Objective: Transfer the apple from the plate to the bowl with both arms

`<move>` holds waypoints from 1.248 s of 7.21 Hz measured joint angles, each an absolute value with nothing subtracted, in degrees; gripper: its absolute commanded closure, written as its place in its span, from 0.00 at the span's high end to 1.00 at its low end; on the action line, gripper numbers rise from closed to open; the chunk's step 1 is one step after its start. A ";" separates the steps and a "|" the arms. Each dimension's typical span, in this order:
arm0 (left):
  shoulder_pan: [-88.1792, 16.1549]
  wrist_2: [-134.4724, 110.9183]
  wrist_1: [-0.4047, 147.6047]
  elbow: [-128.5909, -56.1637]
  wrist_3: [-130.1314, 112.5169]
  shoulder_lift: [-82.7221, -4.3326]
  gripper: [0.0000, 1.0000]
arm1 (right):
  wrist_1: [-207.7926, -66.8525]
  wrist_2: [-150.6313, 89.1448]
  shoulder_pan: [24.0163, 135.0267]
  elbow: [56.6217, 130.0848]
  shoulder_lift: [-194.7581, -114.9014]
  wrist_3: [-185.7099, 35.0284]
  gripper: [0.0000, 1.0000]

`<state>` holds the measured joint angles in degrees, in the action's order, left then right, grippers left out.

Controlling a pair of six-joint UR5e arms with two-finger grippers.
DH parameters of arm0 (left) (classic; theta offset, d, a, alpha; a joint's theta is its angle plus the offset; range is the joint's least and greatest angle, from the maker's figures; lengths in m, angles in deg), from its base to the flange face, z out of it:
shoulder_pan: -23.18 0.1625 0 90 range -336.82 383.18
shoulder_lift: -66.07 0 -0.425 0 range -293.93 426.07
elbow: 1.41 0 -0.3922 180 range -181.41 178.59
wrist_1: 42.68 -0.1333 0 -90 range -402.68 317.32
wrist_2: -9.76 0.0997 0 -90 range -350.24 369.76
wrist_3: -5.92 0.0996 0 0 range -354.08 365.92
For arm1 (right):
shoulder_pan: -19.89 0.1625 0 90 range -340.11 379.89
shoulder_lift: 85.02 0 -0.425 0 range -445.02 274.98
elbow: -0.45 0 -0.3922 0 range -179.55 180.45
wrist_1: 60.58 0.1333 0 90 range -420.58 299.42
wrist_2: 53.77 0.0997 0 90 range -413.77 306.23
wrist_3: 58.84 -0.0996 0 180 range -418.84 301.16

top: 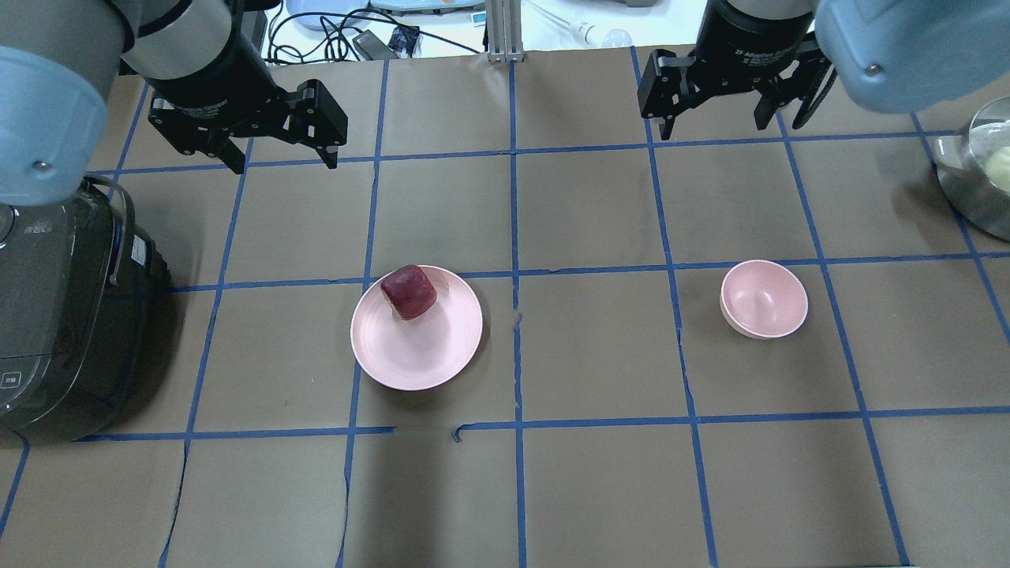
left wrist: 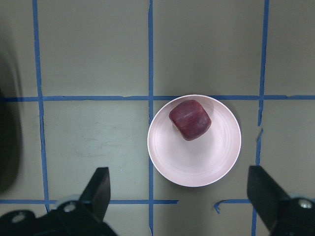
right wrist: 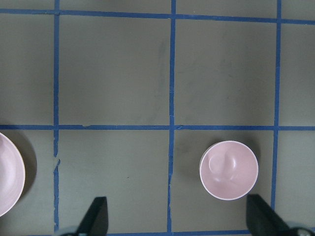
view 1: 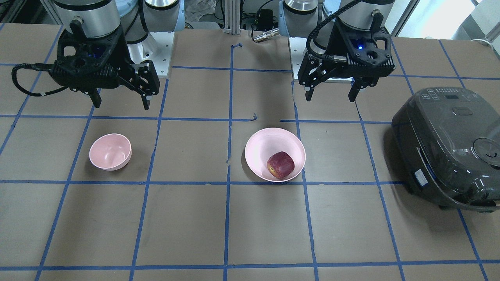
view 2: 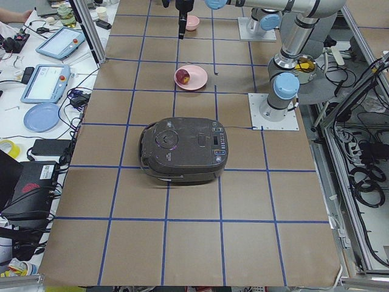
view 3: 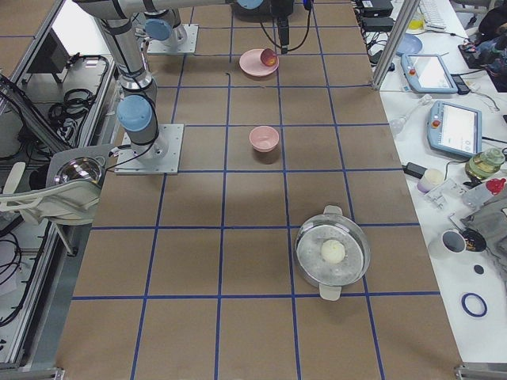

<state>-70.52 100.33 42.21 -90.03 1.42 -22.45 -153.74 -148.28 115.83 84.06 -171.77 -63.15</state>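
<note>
Because the apple (view 1: 280, 165) sits off-centre on the plate (view 1: 259, 146), near the rim farthest from the robot, I judge a skewed closing could nudge it over the edge or tip the plate.
Apple: roundish, blocky, no clear long axis; yellowish patch faces the operators' side.
Bowl (view 1: 110, 151): well apart, empty.
Left gripper (view 1: 331, 97), right gripper (view 1: 121, 104): both hang high, jaws wide apart, holding nothing.

Dark red apple (top: 409, 292) on pink plate (top: 418, 355), near its rim; deeper pink bowl (top: 764, 298) well apart.
</note>
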 measured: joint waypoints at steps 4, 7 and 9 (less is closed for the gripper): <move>-70.45 100.29 41.81 -90.12 1.87 -22.49 1.00 | -153.72 -148.42 115.79 84.03 -171.77 -63.15 1.00; -70.58 100.04 41.70 -90.24 1.88 -22.53 1.00 | -153.76 -148.42 115.78 84.03 -171.77 -63.15 1.00; -70.71 99.82 41.61 -90.59 1.64 -23.04 1.00 | -153.82 -148.45 115.75 84.03 -171.72 -63.13 1.00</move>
